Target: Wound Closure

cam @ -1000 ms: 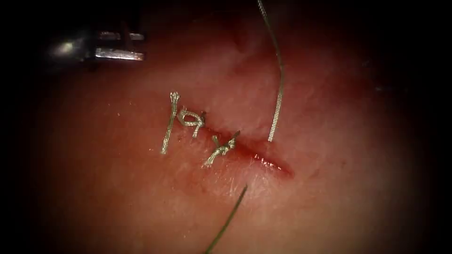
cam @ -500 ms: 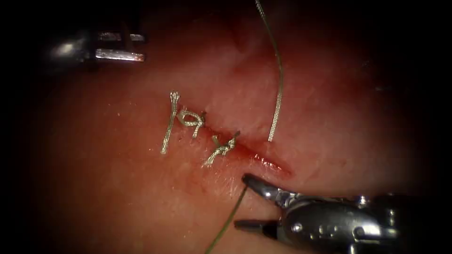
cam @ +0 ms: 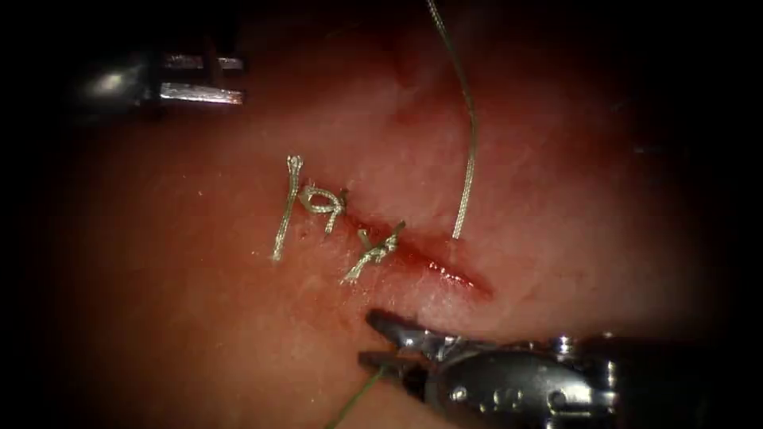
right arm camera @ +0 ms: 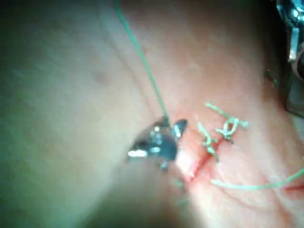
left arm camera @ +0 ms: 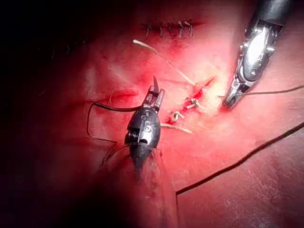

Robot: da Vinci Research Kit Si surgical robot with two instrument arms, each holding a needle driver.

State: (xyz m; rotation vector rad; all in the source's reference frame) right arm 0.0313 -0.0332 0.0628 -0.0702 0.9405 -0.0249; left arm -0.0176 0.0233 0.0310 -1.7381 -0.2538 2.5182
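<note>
My right tool [cam: 372,342] lies low over the tissue [cam: 199,318], on the near side of the cut [cam: 445,266], with its tip just under the open end of the wound. Its jaws are only a little apart, much narrower than half a second ago, and the thread [cam: 354,397] runs exactly into the gap between them. I cannot tell if they already clamp it or only stand around it. In the right wrist view the same thread [right arm camera: 142,61] reaches the tip of this tool [right arm camera: 168,128], and here also the grip is not clear to me.

My left tool [cam: 230,79] waits far away at the upper left, well apart from the cut. Its two jaws are parted and a thin dark piece, likely the needle, lies across them; in the left wrist view [left arm camera: 156,92] it sticks out past them, above the tissue.

A second length of thread [cam: 469,143] comes down from the top and enters the tissue on the far side of the cut. Two knotted stitches [cam: 350,230] with short cut ends sit on the left part of the cut. A little red fluid [cam: 421,258] lies in the open part.

I see no needle clearly, so I cannot say for sure where it is.
</note>
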